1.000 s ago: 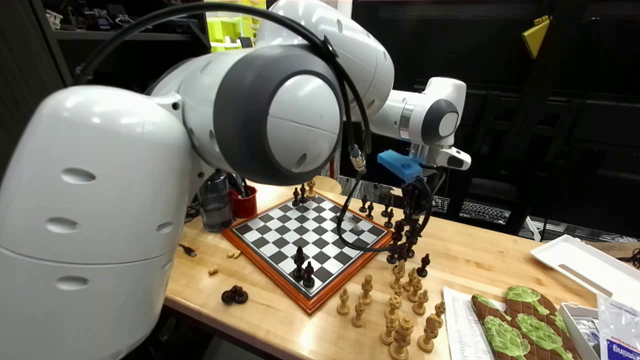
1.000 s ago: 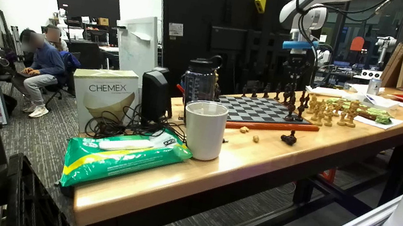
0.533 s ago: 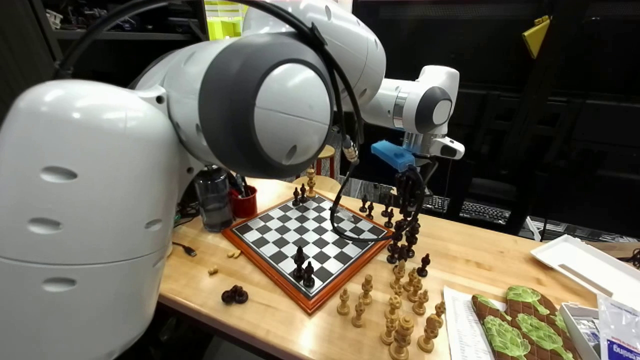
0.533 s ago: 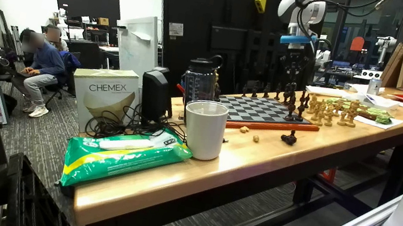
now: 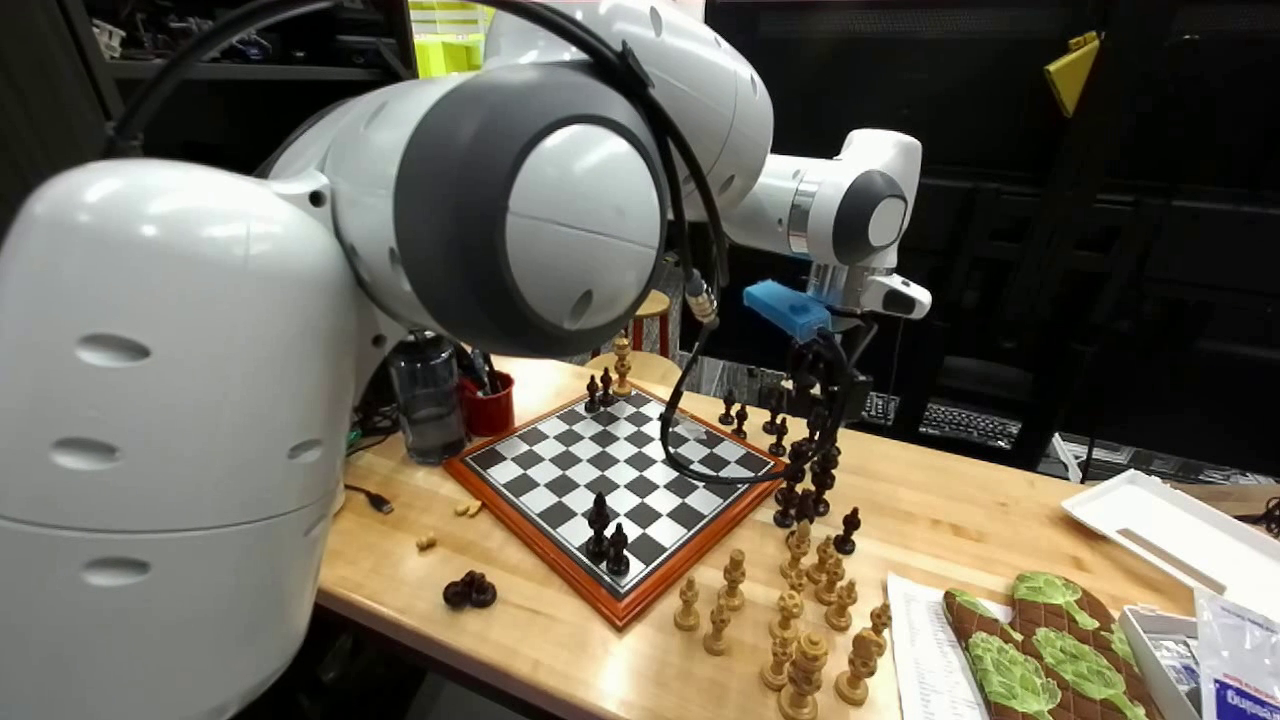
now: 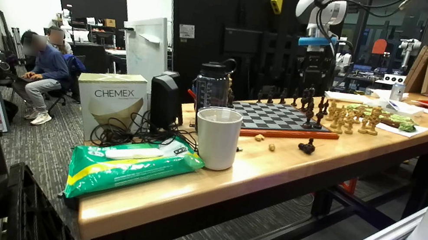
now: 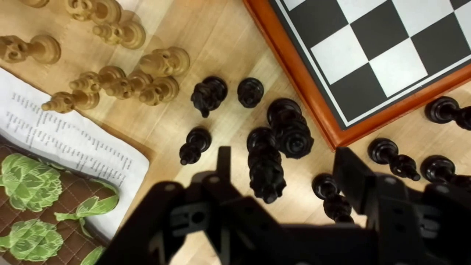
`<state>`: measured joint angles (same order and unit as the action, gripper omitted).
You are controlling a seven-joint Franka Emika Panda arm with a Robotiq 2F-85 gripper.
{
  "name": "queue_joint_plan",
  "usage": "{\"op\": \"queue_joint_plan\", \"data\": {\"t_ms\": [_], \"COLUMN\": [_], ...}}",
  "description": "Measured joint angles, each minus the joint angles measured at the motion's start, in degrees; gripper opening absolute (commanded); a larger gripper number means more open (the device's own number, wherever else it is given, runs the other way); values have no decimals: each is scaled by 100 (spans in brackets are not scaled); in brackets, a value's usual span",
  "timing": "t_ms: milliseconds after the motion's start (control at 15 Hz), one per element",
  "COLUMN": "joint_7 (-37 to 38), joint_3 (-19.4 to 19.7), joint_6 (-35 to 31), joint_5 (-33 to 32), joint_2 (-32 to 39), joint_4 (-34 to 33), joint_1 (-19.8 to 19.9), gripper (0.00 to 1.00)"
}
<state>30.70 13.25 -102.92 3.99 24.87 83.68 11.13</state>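
My gripper [image 7: 282,162] stands open above the table, nothing held. Below it in the wrist view, a tall dark piece with a scalloped crown [image 7: 265,173] shows between the fingers, beside another tall dark piece [image 7: 290,129]. A smaller dark piece [image 7: 195,145] is left of the left finger [image 7: 223,162]; another dark piece [image 7: 326,187] is partly covered by the right finger [image 7: 349,173]. The chessboard [image 7: 312,103] has its corner near the right fingertip. In both exterior views the gripper [image 6: 315,76] hangs over the dark pieces, partly hidden by cable in an exterior view [image 5: 825,385].
Several light pieces [image 5: 785,610] stand beside the board near printed paper [image 5: 935,640] and a leaf-patterned mitt [image 5: 1050,640]. Dark pieces [image 5: 600,530] occupy the board's near corner. A dark piece [image 6: 307,146] lies tipped by the table edge. A bottle [image 5: 428,400] and red cup [image 5: 488,405] stand behind.
The arm has risen and shifted slightly left in both exterior views, mostly in the earlier half second. Since then it has barely moved, while the jaws have spread apart. The chess pieces stay put.
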Motion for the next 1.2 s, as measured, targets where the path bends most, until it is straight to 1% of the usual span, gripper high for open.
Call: {"op": "queue_joint_plan", "data": {"t_ms": [400,800,1200], "joint_7": [-5,-7,-28], "joint_3": [16,18,18], "joint_6": [81,327,399], "joint_5": [3,9,20], "joint_2": [134,340,542], "joint_4": [-41,-318,-531], "joint_1": [94,223,274], "gripper": [100,100,100]}}
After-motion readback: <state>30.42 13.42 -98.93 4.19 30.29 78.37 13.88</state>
